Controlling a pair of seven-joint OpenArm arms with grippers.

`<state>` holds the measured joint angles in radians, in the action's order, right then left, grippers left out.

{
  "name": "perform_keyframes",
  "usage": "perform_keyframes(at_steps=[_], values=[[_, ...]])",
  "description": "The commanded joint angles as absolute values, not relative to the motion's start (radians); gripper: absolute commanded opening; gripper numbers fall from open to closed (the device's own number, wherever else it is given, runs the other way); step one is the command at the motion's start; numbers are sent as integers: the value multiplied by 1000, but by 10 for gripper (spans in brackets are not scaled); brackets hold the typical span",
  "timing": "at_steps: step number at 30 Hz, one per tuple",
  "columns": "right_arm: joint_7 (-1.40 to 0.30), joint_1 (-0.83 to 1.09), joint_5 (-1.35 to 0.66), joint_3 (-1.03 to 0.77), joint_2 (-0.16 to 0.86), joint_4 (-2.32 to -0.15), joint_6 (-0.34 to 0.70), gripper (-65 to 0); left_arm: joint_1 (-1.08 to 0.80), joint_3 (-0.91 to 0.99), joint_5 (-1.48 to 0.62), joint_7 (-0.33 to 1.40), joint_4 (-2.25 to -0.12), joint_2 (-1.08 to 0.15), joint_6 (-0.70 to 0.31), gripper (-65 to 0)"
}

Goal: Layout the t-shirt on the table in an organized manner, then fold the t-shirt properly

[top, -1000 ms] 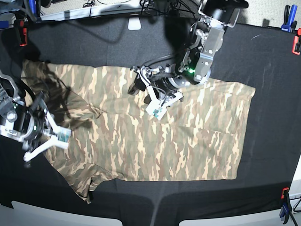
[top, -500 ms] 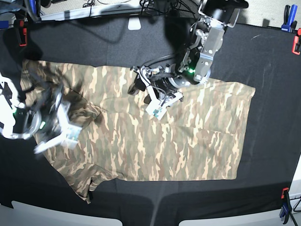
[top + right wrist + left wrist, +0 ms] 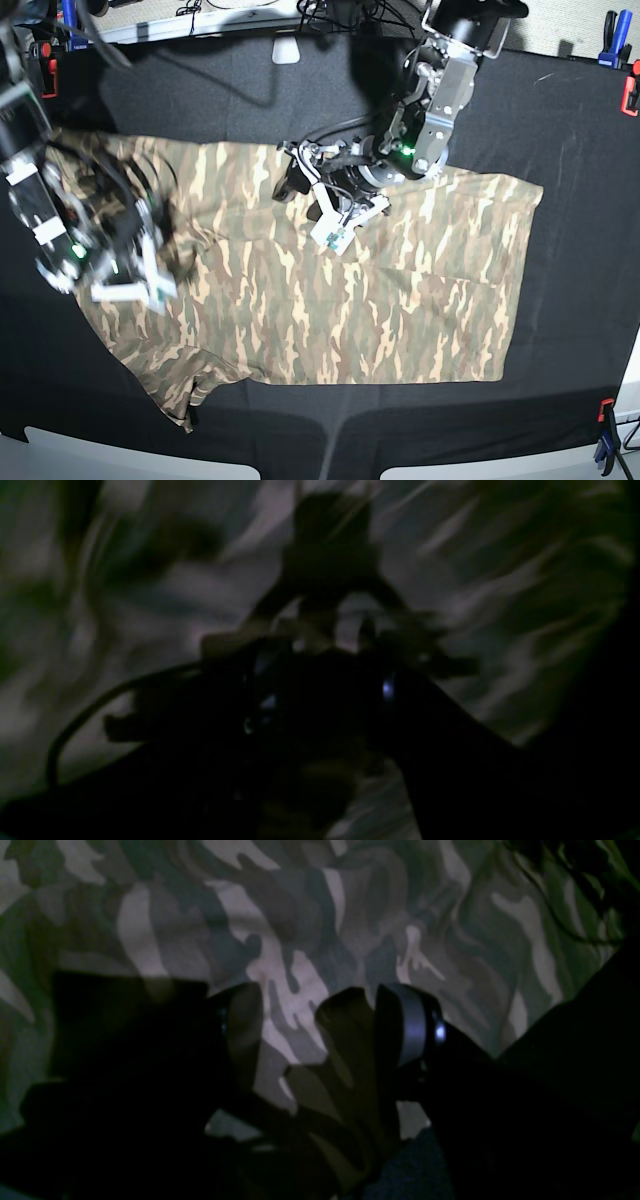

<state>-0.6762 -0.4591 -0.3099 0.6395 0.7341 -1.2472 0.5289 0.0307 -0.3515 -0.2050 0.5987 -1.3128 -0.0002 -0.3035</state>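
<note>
- Black cloth covers the table (image 3: 580, 120); a bare strip runs along its left edge, narrow beside the shirt.
- Camouflage t-shirt (image 3: 420, 290) lies spread across the middle of the tabletop, one sleeve bunched toward the near left corner and wrinkles on its left part.
- Right gripper (image 3: 135, 280) sits over the shirt's left part; its wrist view is dark and blurred, so I cannot tell whether the jaws are parted or gripping.
- Left gripper (image 3: 340, 222) hangs over the shirt's upper middle, jaws apart, only cloth visible between the fingers (image 3: 407, 1025).
- Shirt's right hem is straight, well clear of the table's right edge; wide bare cloth there.
- Broad black margins also lie along the far and near edges.
</note>
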Motion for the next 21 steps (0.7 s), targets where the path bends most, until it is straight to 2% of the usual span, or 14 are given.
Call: perform_keyframes(at_steps=[1, 5, 11, 17, 21], values=[[-665, -507, -304, 625, 752, -1258, 496, -426, 36, -349, -183, 644, -1315, -3, -285, -315], [-667, -566, -279, 625, 751, -1258, 402, -426, 40, -349, -182, 673, -1316, -4, -286, -315], [-676, -596, -321, 625, 751, -1277, 404, -426, 65, -348, -113, 718, -1381, -4, -285, -315], [-717, -595, -351, 621, 751, -1371, 404, -426, 85, -348, 54, 795, -1590, -4, -284, -315], [-786, -577, -366, 612, 751, -1483, 407, -426, 80, -349, 111, 792, -1718, -58, -276, -315]])
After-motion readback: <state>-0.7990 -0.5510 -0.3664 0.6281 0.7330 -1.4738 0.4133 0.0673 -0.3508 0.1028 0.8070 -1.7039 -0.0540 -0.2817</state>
